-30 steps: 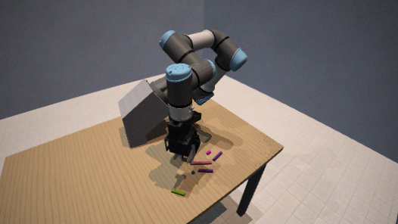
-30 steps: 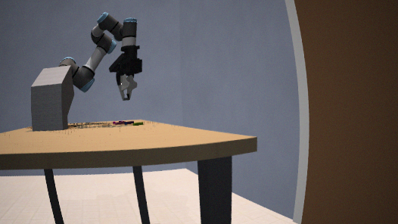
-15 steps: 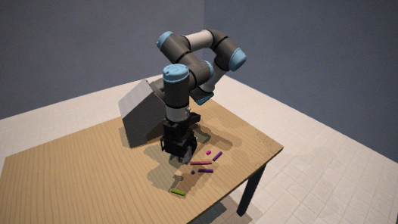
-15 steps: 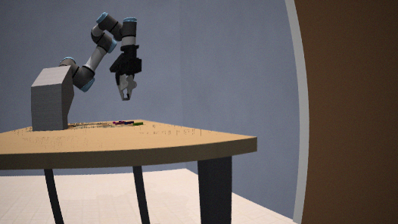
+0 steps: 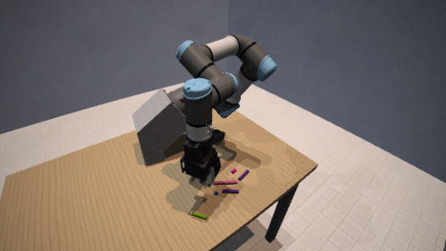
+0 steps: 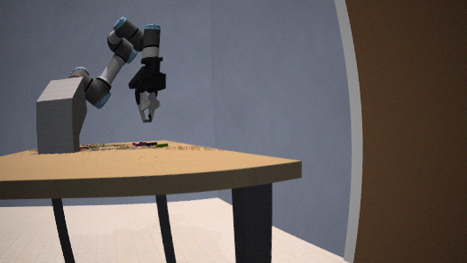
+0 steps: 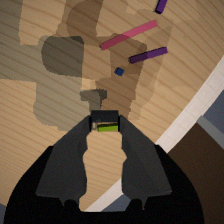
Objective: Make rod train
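A: Gripper state?

B: See the gripper (image 5: pixel 202 183) (image 6: pixel 146 121) (image 7: pixel 104 116) pointing down, well above the tabletop (image 5: pixel 85 195) (image 6: pixel 155 164) (image 7: pixel 30 165); clenched on the grey rod (image 7: pixel 104 115), dark and crosswise between the fingertips.

A: Directly beyond, in wrist view?

B: Note the lime rod (image 5: pixel 199 215) (image 6: pixel 162 145) (image 7: pixel 107 128), lying flat below, partly covered by gripper and grey rod; well apart from the others.

A: And the length standard?

B: Compare the pink rod (image 5: pixel 225 182) (image 7: pixel 129 34), flat, with one purple rod (image 5: pixel 231 191) (image 7: pixel 148 55) just beside and the blue rod (image 5: pixel 216 193) (image 7: pixel 119 71) near that purple rod's end, apart from both.

A: Remaining pieces?

B: In top view, find the magenta rod (image 5: pixel 233 170) near the second purple rod (image 5: pixel 243 175) (image 7: pixel 160 6), both beyond the pink rod.

A: Train status?

B: Not formed; grey rod off the tabletop.
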You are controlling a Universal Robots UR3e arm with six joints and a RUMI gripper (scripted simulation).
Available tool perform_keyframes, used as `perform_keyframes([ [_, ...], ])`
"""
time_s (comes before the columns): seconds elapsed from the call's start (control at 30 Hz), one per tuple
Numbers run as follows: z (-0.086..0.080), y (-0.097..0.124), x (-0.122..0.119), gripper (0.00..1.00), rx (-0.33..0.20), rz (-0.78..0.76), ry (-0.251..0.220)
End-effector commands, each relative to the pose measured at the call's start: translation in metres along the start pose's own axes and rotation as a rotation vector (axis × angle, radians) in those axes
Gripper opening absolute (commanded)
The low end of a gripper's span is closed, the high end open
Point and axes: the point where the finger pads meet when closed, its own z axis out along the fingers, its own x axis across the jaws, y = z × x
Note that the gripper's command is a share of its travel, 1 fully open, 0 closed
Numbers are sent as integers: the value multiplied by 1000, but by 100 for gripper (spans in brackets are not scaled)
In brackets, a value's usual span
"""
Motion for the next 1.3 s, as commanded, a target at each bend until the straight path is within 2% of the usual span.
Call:
perform_keyframes([
  [0.0, 24, 4, 1, 0, -11, 0, 3],
  [0.1, 38, 5, 2, 0, -11, 0, 3],
  [0.17, 38, 5, 2, 0, -11, 0, 3],
  [0.33, 57, 5, 2, 0, -11, 0, 3],
  [0.5, 69, 6, 2, 0, -11, 0, 3],
  [1.27, 71, 7, 3, 0, -13, -2, 3],
])
